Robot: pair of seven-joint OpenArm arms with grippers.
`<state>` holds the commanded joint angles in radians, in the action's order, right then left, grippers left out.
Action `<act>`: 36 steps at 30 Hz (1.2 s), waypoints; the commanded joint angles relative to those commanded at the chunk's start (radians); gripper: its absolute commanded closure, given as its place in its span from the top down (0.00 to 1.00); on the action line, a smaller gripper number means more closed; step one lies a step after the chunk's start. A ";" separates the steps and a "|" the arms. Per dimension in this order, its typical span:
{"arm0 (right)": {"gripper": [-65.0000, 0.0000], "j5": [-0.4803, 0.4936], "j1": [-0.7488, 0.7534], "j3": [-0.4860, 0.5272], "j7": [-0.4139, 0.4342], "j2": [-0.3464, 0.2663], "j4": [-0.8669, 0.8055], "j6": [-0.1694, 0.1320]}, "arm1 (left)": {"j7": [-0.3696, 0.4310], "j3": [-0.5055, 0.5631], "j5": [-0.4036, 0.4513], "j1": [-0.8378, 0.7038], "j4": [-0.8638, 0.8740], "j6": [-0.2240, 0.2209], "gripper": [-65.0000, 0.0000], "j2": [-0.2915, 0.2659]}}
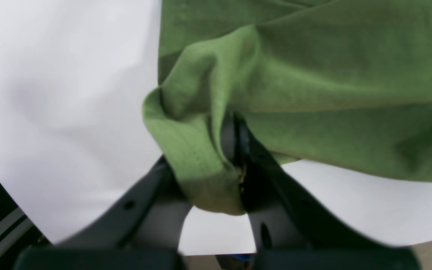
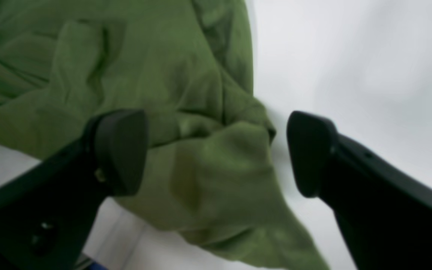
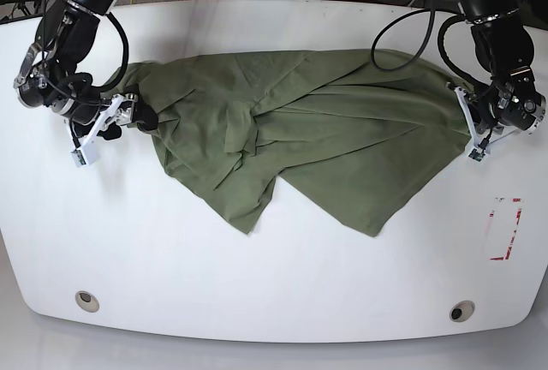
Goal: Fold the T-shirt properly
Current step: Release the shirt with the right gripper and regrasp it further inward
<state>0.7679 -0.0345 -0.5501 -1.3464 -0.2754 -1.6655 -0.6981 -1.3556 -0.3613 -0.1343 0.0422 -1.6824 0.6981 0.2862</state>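
The olive-green T-shirt (image 3: 325, 130) lies crumpled and spread wide across the white table (image 3: 257, 284), with two pointed flaps hanging toward the front. On the right of the base view, my left gripper (image 3: 467, 118) is at the shirt's right edge. The left wrist view shows this gripper (image 1: 234, 150) shut on a stitched hem fold of the T-shirt (image 1: 332, 93). My right gripper (image 3: 139, 117) is at the shirt's left edge. In the right wrist view it (image 2: 214, 153) stands open, with a bunched corner of the T-shirt (image 2: 163, 75) lying between its two fingers.
A red-outlined rectangle (image 3: 505, 229) is marked on the table at the right. Two round holes (image 3: 86, 300) (image 3: 461, 311) sit near the front edge. Cables run along the back edge behind both arms.
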 joint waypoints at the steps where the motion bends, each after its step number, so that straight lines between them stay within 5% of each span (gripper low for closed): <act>1: 0.85 -0.011 -0.009 0.021 0.006 0.002 0.000 0.000 | 0.000 0.000 0.000 0.000 0.000 0.000 0.00 0.000; 15: 0.85 -0.170 -0.123 0.187 0.112 0.028 0.035 0.000 | 0.000 0.000 0.002 -0.003 0.008 0.000 0.00 -0.009; 36: 0.85 -0.448 -0.460 0.209 0.411 0.041 0.591 0.000 | 0.000 0.000 0.000 -0.005 0.006 0.000 0.00 -0.015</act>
<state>0.3199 -0.4948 -0.3414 -0.9352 -0.2340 -1.0748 -0.6981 -1.3556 -0.3613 -0.1343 0.0376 -1.6763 0.6981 0.2708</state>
